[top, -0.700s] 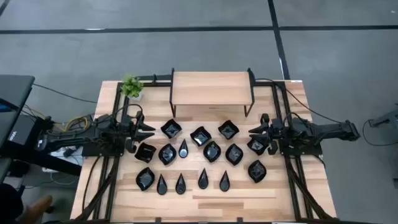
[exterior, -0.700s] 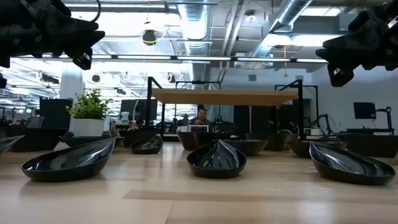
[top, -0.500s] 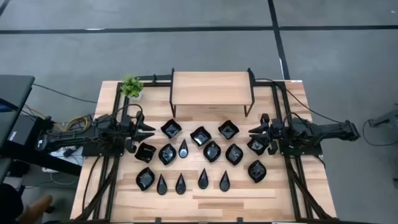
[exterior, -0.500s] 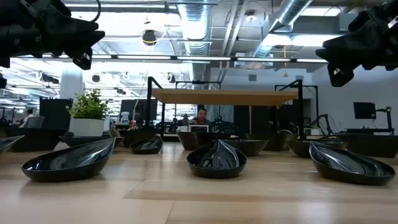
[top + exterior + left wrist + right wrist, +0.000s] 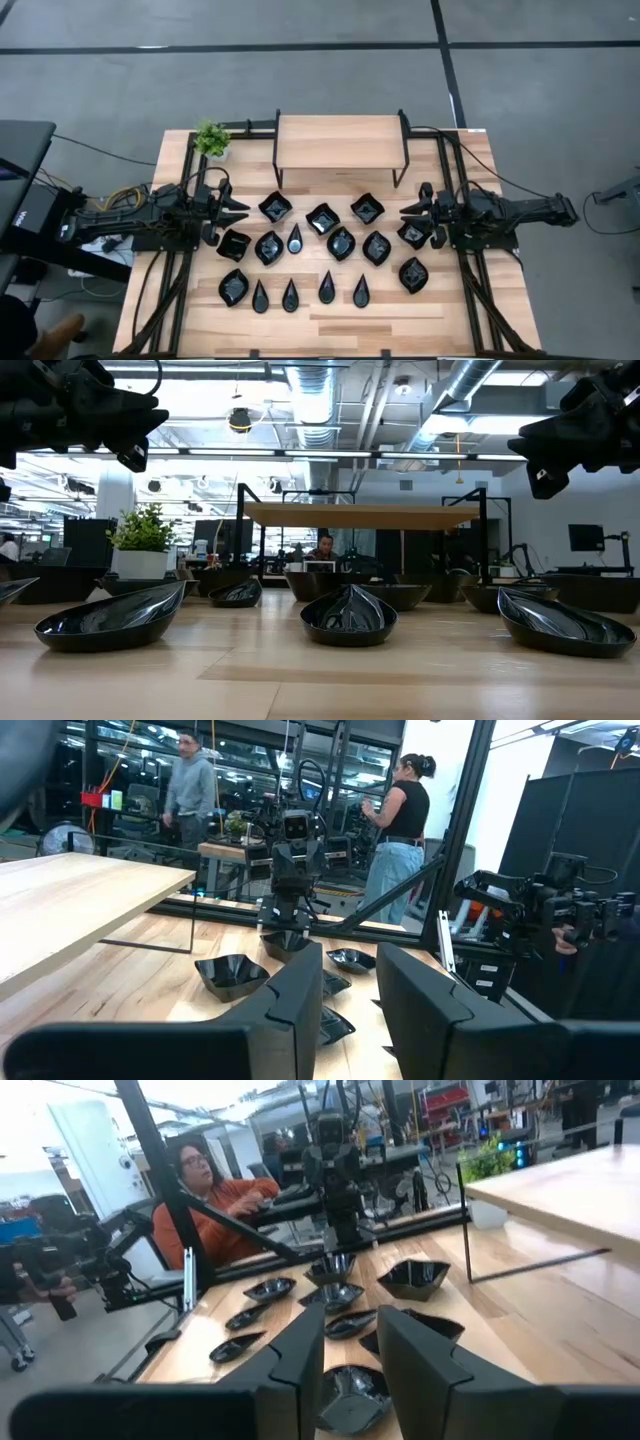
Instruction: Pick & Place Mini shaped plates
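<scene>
the left gripper [image 5: 240, 211] hovers at the counter's [image 5: 330, 310] left side, fingers parted and empty; the right gripper [image 5: 408, 213] mirrors it at the right side, likewise released. between them the mini shaped plates [image 5: 340, 243] lie in rows on the counter, before a wooden shelf [image 5: 340, 140].

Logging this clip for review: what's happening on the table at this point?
Nothing is being handled. The mini shaped plates lie spread in rows on the wooden table in front of the raised shelf. The left gripper and right gripper hover at opposite ends of the plates, fingers slightly apart, both empty.
</scene>
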`<control>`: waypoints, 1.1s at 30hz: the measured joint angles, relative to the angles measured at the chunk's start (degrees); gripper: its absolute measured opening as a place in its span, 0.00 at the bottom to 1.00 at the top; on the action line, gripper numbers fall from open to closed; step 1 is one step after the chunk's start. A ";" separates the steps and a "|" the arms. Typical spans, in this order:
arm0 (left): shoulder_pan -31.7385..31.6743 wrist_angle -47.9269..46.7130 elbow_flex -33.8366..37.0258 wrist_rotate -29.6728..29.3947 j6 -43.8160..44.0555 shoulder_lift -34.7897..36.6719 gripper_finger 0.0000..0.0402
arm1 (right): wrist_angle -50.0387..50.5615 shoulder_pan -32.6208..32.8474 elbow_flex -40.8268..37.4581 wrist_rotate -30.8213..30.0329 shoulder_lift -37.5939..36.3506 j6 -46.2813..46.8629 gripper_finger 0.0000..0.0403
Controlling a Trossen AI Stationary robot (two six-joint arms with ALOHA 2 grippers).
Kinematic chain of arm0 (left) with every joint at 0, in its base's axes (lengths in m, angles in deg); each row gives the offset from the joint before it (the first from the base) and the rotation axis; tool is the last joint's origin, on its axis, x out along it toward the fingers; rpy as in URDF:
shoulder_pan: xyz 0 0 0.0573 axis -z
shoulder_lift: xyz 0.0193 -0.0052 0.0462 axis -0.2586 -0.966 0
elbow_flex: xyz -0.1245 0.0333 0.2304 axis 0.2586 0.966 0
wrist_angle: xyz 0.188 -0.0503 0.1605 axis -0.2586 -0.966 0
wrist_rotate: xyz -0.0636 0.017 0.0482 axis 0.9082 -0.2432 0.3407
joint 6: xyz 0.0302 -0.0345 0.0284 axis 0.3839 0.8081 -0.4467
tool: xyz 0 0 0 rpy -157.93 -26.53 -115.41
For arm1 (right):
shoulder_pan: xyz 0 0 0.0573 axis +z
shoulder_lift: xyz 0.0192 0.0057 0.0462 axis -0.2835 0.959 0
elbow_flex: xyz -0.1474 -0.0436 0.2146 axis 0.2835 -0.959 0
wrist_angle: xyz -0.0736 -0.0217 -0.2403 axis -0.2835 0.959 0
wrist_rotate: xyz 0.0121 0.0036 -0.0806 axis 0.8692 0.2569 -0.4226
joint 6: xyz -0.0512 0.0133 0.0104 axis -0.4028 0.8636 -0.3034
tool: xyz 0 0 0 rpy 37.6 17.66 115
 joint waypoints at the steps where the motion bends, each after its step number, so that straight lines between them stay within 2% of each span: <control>1: -0.01 0.00 0.00 0.00 0.02 0.00 0.25 | 0.53 0.00 0.28 -0.02 0.01 -0.28 0.23; 6: -0.02 0.02 0.00 0.02 0.11 0.02 0.25 | 0.78 0.00 1.69 -0.06 0.02 -4.60 0.23; 11: -0.01 0.07 0.00 0.00 0.17 0.00 0.25 | 1.06 0.18 4.42 -0.07 0.25 -4.02 0.23; 16: -0.02 0.18 0.00 0.02 0.17 0.00 0.25 | 5.60 1.86 10.46 -0.07 4.53 -3.88 0.23; 22: -0.02 0.30 0.00 0.02 0.17 0.02 0.25 | 13.73 5.73 20.03 -0.07 16.80 -0.73 0.23; 27: -0.01 0.39 0.00 0.02 0.17 0.01 0.25 | 19.98 11.67 28.11 -0.06 29.39 1.41 0.23; 33: -0.01 0.42 0.00 0.02 0.17 0.02 0.25 | 20.86 19.85 36.54 -0.02 42.81 5.65 0.23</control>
